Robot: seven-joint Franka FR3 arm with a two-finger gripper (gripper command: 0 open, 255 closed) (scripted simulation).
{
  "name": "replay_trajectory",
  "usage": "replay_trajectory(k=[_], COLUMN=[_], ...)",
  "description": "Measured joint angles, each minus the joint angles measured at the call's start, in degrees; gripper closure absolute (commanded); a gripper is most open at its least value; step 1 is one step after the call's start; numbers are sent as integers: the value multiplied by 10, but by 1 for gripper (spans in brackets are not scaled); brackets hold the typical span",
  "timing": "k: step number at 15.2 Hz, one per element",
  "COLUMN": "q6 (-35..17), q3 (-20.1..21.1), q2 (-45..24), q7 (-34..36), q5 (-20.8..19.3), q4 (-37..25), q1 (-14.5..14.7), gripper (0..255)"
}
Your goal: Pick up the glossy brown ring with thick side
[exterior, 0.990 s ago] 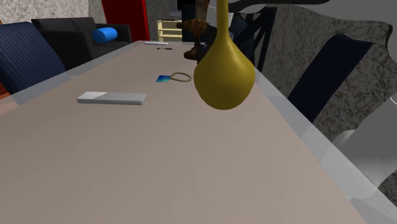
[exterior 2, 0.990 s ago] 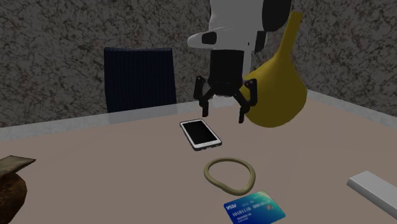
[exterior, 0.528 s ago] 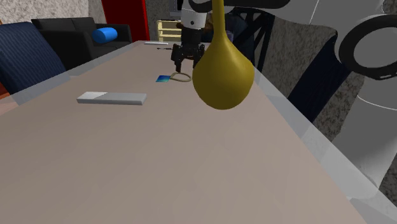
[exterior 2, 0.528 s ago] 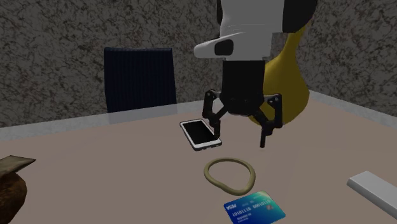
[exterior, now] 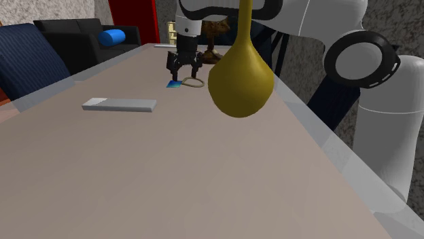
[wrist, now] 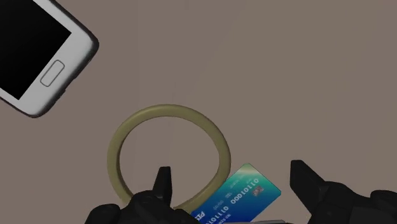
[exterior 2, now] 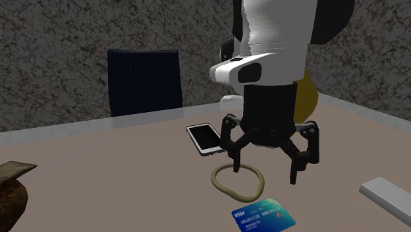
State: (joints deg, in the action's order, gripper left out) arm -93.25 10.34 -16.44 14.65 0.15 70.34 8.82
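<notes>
The ring [exterior 2: 221, 188] is a thin olive-tan loop lying flat on the beige table [exterior 2: 118, 178], between a white phone [exterior 2: 205, 138] and a blue-green card [exterior 2: 262, 215]. My gripper [exterior 2: 265, 170] hangs open a little above the table, over the ring's card-side edge and the card. In the wrist view the ring [wrist: 168, 109] lies ahead of the gripper [wrist: 231, 173]; one finger sits over the ring's near arc, the other to the right of the card [wrist: 245, 191]. Nothing is held. In the shoulder view the gripper [exterior: 184, 68] hovers by the ring [exterior: 195, 82].
A big yellow gourd-shaped thing [exterior: 240, 78] hangs close to the shoulder camera. A grey flat bar [exterior: 119, 104] lies on the table nearer the stand. A blue chair [exterior 2: 145, 80] stands behind the table, and a brown object [exterior 2: 10, 194] sits at the second exterior view's left edge.
The gripper has come from above the phone, lowered and moved over the ring and card. It stays open.
</notes>
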Motion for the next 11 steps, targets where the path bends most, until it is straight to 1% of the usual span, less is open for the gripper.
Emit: replay_trajectory(k=[4,5,11], q6=[-33,-37,-49], q3=[0,0,-3], q2=[10,11,21], q7=[-2,-2,-3], q5=[2,2,1], q4=[43,48,60], q1=[-2,-2,-5], gripper=[0,255,255])
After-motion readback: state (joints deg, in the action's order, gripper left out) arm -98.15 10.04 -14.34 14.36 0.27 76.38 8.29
